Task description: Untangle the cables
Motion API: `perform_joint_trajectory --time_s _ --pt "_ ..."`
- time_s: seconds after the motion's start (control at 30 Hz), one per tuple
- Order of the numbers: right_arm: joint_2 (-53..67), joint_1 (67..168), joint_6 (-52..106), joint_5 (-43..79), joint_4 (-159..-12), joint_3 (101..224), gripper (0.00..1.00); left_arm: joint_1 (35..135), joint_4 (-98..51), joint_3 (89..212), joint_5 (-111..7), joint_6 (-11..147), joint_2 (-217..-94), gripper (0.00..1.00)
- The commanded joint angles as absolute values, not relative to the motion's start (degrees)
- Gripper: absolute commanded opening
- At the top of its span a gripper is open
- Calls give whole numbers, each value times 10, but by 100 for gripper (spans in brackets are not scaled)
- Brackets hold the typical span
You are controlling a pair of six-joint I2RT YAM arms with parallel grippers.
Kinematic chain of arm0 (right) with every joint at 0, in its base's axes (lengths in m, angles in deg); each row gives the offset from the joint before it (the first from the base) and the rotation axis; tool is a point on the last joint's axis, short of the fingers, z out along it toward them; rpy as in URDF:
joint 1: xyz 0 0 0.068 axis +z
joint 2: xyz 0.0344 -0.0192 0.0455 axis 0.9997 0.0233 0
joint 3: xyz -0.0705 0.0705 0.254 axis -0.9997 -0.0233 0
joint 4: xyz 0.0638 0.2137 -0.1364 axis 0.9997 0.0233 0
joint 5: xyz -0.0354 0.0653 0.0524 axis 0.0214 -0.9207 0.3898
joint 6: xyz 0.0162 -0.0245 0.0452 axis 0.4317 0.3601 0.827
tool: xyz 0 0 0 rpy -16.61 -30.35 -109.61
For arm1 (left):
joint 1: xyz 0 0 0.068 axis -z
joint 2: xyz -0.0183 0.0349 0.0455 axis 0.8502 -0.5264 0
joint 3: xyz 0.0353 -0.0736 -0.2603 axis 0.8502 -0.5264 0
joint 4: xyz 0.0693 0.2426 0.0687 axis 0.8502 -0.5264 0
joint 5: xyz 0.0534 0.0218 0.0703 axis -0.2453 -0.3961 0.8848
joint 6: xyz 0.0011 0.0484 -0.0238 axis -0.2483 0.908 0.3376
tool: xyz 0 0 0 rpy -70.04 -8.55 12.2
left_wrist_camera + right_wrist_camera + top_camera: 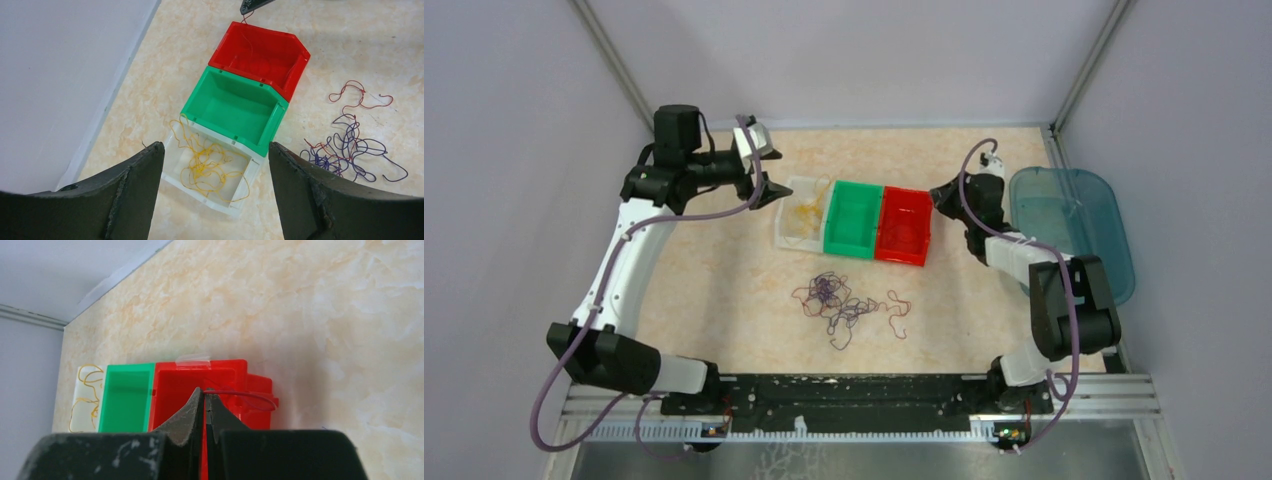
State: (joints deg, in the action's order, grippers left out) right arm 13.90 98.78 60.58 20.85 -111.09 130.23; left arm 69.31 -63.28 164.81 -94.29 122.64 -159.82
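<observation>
Over on the left, we see the left gripper [767, 166] hanging above the far-left end of a row of three bins, its fingers spread wide with nothing between them. Directly under it sits the white bin [250, 175], and inside that lies a loose coil of yellow cable [205, 167], part of it draped over the far rim. Touching the white bin is the green bin [275, 120], where we can make out no cable. In front of the row, on the bare marbled table [704, 290], rests the tangle of purple cables [834, 300], knotted together with thin red strands, and one red strand [899, 305] trails out to its right side. Next in the row, pressed against the green one, comes the red bin [295, 75]. The right gripper [204, 392] hovers over its right end with its fingers pinched together on a red cable [250, 396]; that cable loops out from the fingertips, and in the left wrist view it hangs down into the red bin. Farthest right, a teal tray [1074, 230] lies at the table's edge, well apart from the cables.
</observation>
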Motion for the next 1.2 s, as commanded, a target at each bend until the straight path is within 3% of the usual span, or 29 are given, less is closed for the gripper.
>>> perform_joint_trajectory --time_s 0.0,0.27,0.73,0.93,1.17 --pt "132 1025 580 222 -1112 1343 0 686 -625 1633 -966 1218 -1572 81" --pt "172 1116 585 236 -1105 1352 0 685 -607 1620 -967 1213 -1561 80" --pt "270 1161 498 364 -986 1428 0 684 -579 1617 -971 1197 -1558 79" --pt "271 1171 442 394 -932 1479 32 684 -582 1622 -969 1192 -1557 80" --pt "184 1171 392 399 -870 1517 42 684 -594 1628 -971 1196 -1558 83"
